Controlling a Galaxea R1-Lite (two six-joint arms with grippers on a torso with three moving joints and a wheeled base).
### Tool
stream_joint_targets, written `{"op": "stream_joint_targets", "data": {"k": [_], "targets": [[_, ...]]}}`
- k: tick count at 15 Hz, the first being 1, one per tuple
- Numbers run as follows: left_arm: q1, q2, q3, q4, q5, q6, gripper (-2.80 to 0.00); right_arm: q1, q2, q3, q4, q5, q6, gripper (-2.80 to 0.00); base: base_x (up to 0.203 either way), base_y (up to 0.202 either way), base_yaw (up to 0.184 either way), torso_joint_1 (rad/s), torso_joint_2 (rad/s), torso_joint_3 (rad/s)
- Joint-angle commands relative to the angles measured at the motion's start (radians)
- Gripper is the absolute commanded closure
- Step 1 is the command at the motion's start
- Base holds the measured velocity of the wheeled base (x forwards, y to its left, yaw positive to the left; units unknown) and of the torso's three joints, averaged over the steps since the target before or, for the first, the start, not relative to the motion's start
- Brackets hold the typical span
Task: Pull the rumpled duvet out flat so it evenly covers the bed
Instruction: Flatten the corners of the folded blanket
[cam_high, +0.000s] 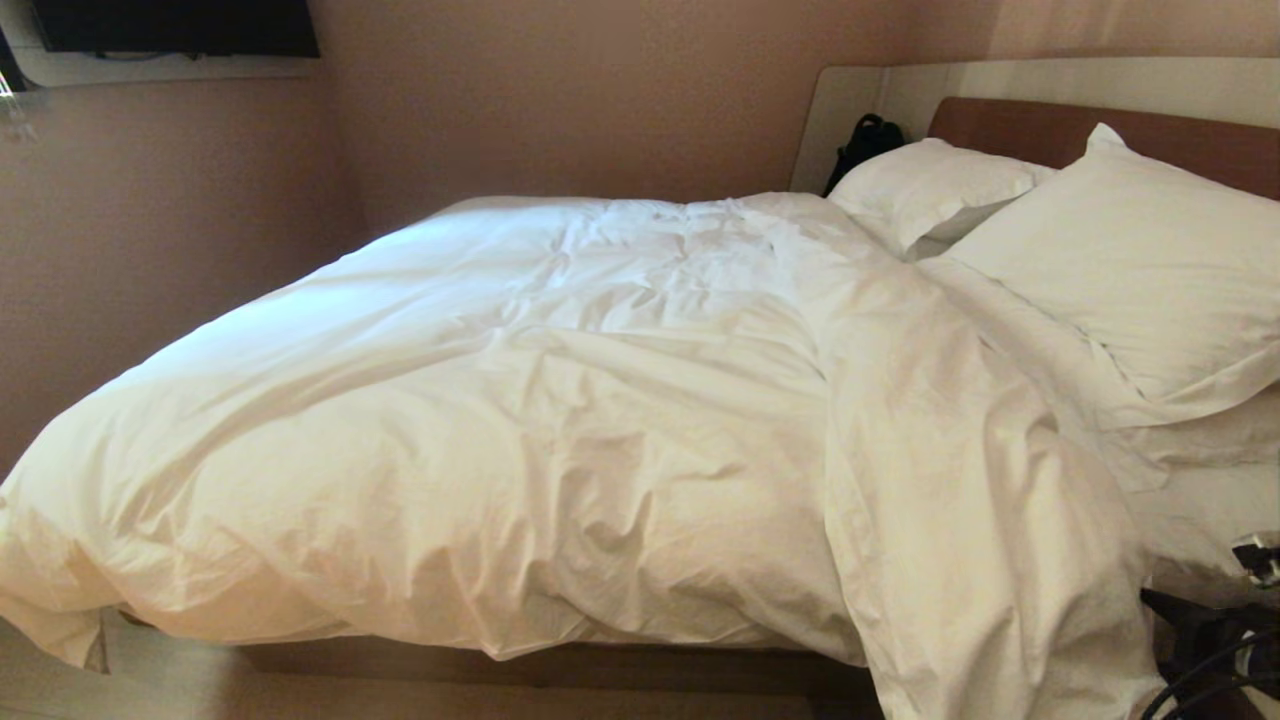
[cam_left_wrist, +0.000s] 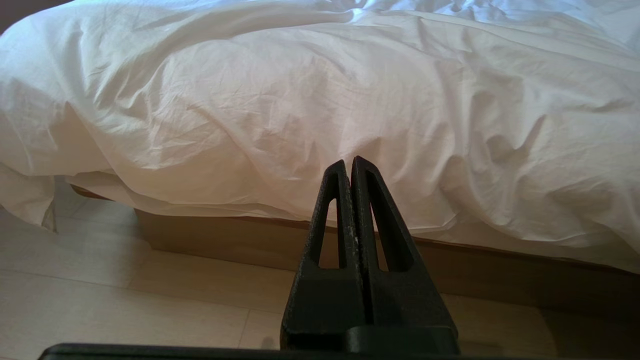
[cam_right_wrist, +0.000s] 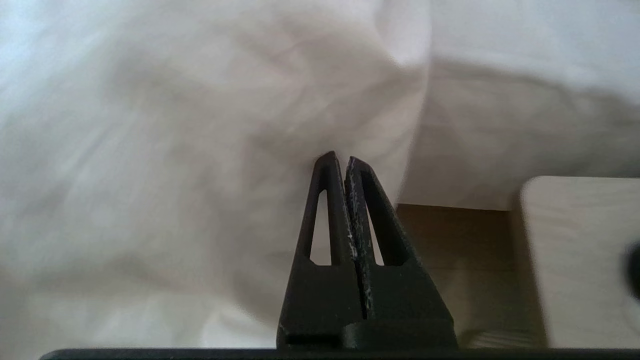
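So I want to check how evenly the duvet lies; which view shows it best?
The head view: the whole duvet shows, bunched and hanging off the near side by the pillows. The left wrist view shows only its near edge; the right wrist view only a blurred fold.

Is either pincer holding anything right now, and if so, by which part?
The left pincer is shut on nothing, short of the duvet. The right pincer is shut against the duvet's hanging fold; whether fabric is pinched cannot be told.
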Motion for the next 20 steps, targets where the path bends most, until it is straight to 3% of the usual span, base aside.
{"op": "stream_joint_targets", "data": {"k": [1,4,7,11,16,20], "targets": [[0.000,0.000,0.000,0.000,0.001,-0.002,0.00,0.016,0.035,-0.014,-0.007,0.004,0.061,0.00,0.000,0.000,0.000,0.000,0.00,0.000],[0.000,0.000,0.000,0.000,0.001,-0.001,0.00,0.078,0.096,-0.060,-0.008,-0.060,0.084,0.00,0.000,0.000,0.000,0.000,0.00,0.000],[0.000,0.000,0.000,0.000,0.001,-0.001,0.00,0.099,0.182,-0.018,-0.011,-0.099,0.065,0.00,0.000,0.000,0.000,0.000,0.00,0.000],[0.000,0.000,0.000,0.000,0.001,-0.002,0.00,0.089,0.272,0.079,-0.018,-0.199,-0.105,0.00,0.000,0.000,0.000,0.000,0.00,0.000],[0.000,0.000,0.000,0.000,0.001,-0.001,0.00,0.002,0.325,0.178,-0.021,-0.218,-0.241,0.00,0.000,0.000,0.000,0.000,0.00,0.000],[0.000,0.000,0.000,0.000,0.001,-0.001,0.00,-0.029,0.348,0.184,-0.025,-0.234,-0.274,0.00,0.000,0.000,0.000,0.000,0.00,0.000]]}}
